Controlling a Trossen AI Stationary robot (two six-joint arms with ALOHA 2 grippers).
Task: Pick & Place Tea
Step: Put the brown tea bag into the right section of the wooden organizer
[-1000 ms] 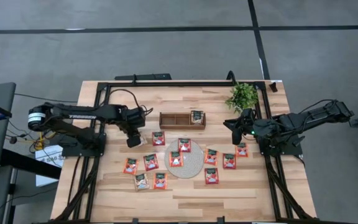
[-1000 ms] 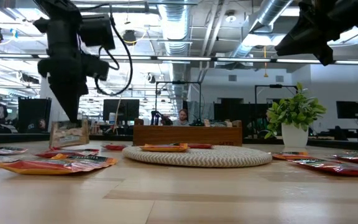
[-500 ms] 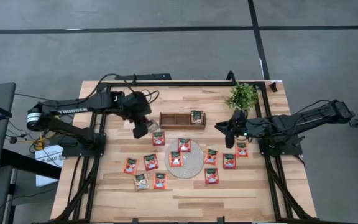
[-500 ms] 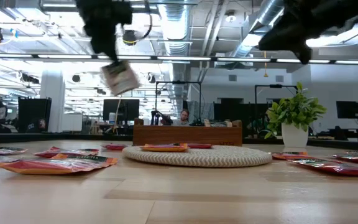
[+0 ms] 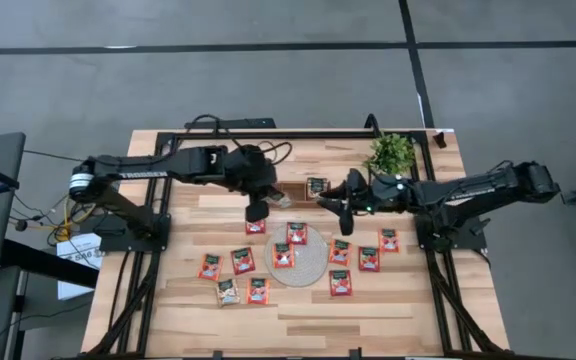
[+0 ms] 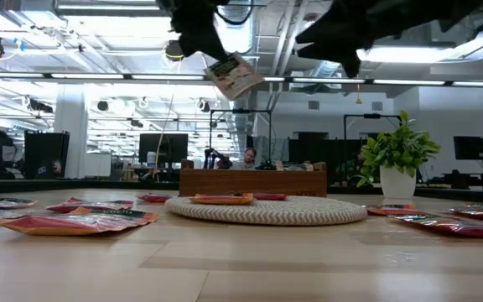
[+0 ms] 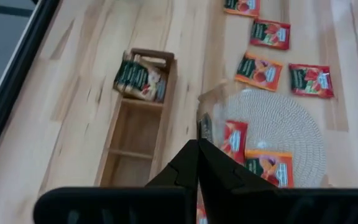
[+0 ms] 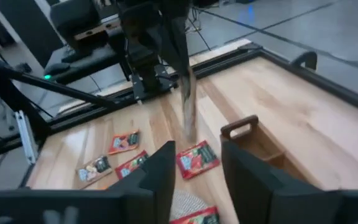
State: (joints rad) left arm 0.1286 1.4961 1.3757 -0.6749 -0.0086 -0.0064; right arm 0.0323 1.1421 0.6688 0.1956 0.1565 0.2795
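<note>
Carrying a small flat pale tea sachet [image 6: 234, 75] pinched tight, left gripper [image 5: 258, 207] brings it high over the table toward the right gripper for a handover; right gripper [image 5: 336, 203], fingers parted and empty, moves in to take it.

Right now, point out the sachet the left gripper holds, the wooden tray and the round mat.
held sachet [image 6: 234, 75]: low view, middle of its face.
wooden tray [image 7: 120, 154]: left wrist view, a divider.
round mat [image 5: 313, 262]: high view, bare right part.

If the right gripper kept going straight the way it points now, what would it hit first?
Probably the sachet hanging from the left gripper, which is straight ahead between the right gripper's open fingers; how far off is unclear.
</note>
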